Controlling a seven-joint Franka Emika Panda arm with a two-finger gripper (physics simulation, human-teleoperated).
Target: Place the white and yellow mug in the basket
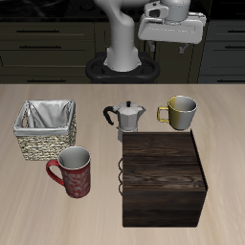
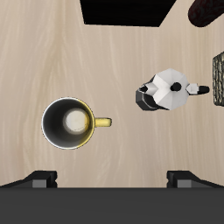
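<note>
The white and yellow mug stands upright on the table beside the moka pot, farther back than the dark box. In the wrist view the white and yellow mug shows from straight above, with its pale inside and yellow handle. The basket, woven with a grey-white lining, stands across the table past the moka pot; only its edge shows in the wrist view. My gripper hangs high above the mug, open and empty. In the wrist view the gripper has its fingertips wide apart.
A silver moka pot stands between mug and basket. A dark wooden box sits near the front edge. A red patterned mug stands in front of the basket.
</note>
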